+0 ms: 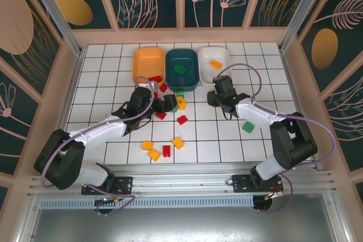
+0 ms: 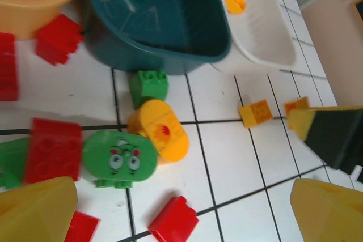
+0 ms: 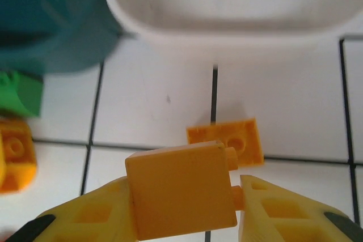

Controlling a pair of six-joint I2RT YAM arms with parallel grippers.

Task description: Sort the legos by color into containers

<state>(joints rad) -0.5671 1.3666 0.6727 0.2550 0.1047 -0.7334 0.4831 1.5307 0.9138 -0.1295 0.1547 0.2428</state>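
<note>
1. The table (image 1: 227,140), a white tile grid, carries everything. The loose legos (image 1: 166,150) lie scattered across the middle of the top view, below the containers.
2. The containers stand side by side at upper centre. The orange tray (image 1: 146,59) holds red bricks, the teal tray (image 1: 188,81) a green one, and the white tray (image 1: 207,55) a yellow-orange one.
3. The left gripper (image 2: 181,191) has its jaws spread wide and empty over a cluster just below the teal tray, among it a green rounded piece (image 2: 119,160).
4. The right gripper (image 3: 184,211) has its jaws pinching a yellow-orange brick (image 3: 178,188) by its studs and the side opposite, near the white tray's wall.
5. These bricks look light, stiff and smooth. They should take a firm squeeze but may slip or twist, so the flat opposite sides are the best hold, not the studs or rounded ends.
</note>
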